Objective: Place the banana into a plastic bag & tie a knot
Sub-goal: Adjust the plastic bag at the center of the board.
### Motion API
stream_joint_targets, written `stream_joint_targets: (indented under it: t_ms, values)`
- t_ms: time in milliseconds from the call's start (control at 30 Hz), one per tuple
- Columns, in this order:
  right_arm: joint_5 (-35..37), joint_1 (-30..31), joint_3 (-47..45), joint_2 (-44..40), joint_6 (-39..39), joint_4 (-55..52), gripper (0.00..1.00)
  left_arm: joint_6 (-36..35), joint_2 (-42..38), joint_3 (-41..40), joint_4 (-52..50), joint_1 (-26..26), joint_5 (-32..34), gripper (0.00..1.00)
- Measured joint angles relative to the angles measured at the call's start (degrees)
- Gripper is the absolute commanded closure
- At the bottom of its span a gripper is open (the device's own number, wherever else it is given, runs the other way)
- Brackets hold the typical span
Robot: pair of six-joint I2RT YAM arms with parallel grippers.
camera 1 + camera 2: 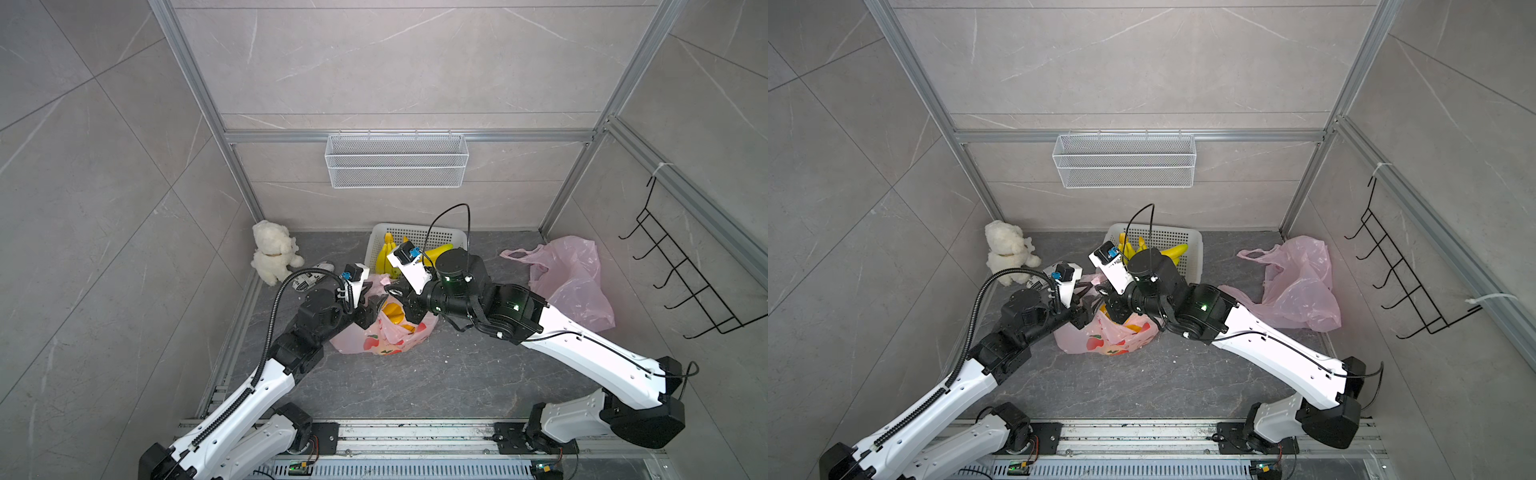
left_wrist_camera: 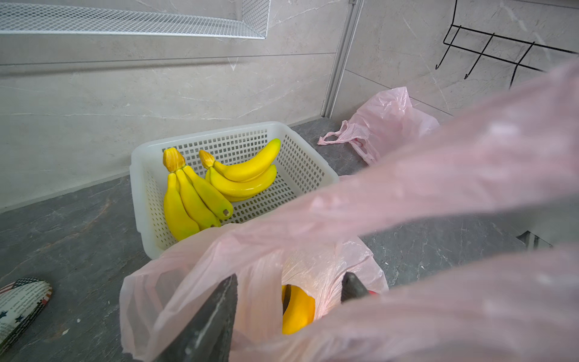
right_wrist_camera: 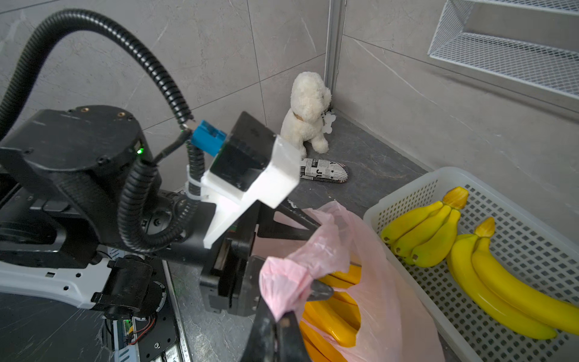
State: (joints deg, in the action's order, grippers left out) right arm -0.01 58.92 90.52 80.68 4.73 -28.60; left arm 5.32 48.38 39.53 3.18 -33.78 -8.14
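A pink plastic bag with a fruit print lies at the middle of the floor in both top views. A yellow banana shows through its open mouth. My right gripper is shut on a bunched bag handle above the mouth. My left gripper is at the mouth from the other side. It is open, with bag film between and over its fingers. A stretched strip of the bag crosses close before the left wrist camera.
Behind the bag stands a white perforated basket holding two banana bunches. A second pink bag lies at the right. A white plush dog and a newsprint slipper sit at the back left. A mesh shelf and a hook rack hang on the walls.
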Motion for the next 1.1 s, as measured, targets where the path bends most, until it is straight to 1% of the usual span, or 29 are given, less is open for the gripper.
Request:
stream_joint_targets:
  t_ms: [100,300,367,400,500,567,633,700,833,967,1100]
  values:
    - [0.9,0.0,0.1,0.0,0.0,-0.3,1.0,-0.3,-4.6,-2.8,0.2,0.0,0.1,0.47]
    - [2.2,0.0,0.7,0.0,0.0,-0.3,1.0,-0.4,-12.9,-5.8,0.3,0.0,-1.0,0.38]
    - [2.3,0.0,1.4,0.0,0.0,-0.3,1.0,0.0,-14.4,-6.4,0.4,0.0,-2.3,0.21]
    - [2.3,0.0,1.6,0.0,-0.1,-0.3,1.0,-0.1,-15.0,-6.6,0.4,-0.1,-2.6,0.14]
    - [2.3,0.0,2.3,0.1,-0.5,-0.3,1.0,0.8,-17.0,-7.5,0.3,-0.2,-2.5,0.08]
    - [2.2,0.0,2.4,0.2,-0.8,-0.2,1.0,0.6,-17.9,-7.7,-0.1,-0.3,-1.9,0.01]
    - [1.7,0.0,2.4,0.3,-1.3,-0.2,1.0,0.3,-18.2,-7.3,-0.2,-0.3,-0.8,0.0]
    - [1.2,0.0,2.4,0.4,-1.6,-0.3,1.0,-0.4,-17.0,-6.0,-0.4,-0.3,0.2,0.0]
    - [0.3,0.0,2.4,0.4,-2.2,-0.2,1.0,-2.5,-11.1,-0.4,-0.4,-0.3,0.9,0.0]
    - [-0.1,0.0,2.4,0.4,-2.9,-0.2,1.0,-4.8,-4.2,5.4,-1.2,-0.3,-1.3,0.0]
    - [-0.5,0.0,2.4,0.4,-3.3,-0.2,1.0,-6.6,1.4,8.0,-2.1,-0.3,-4.8,0.0]
